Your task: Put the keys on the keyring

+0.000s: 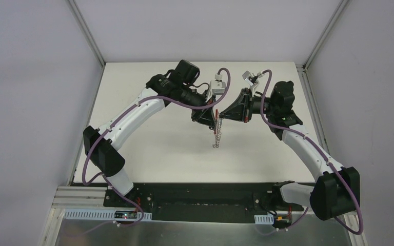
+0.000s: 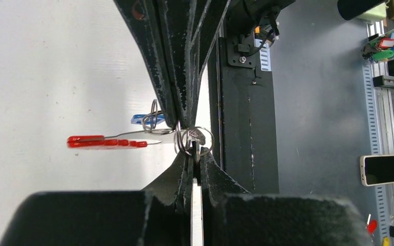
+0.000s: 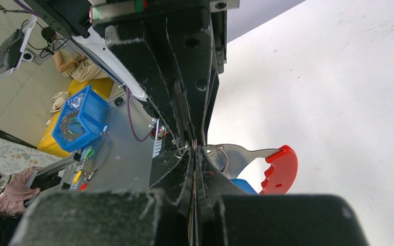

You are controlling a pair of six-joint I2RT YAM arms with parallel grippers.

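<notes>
Both grippers meet tip to tip above the middle of the table. The keyring hangs from them as a silvery chain whose lower end hangs free above the table. Its red curved band juts out sideways. My right gripper is shut on a ring of the keyring beside a flat silver piece. My left gripper is shut on a thin, dark and silver key, seen edge-on, which meets the small rings. The blue-headed key hangs on a ring near the red band.
The white table is walled by grey panels at the back and sides. A black base plate runs along its near edge. Purple cables loop over both arms. Beyond the table are a blue bin and a phone.
</notes>
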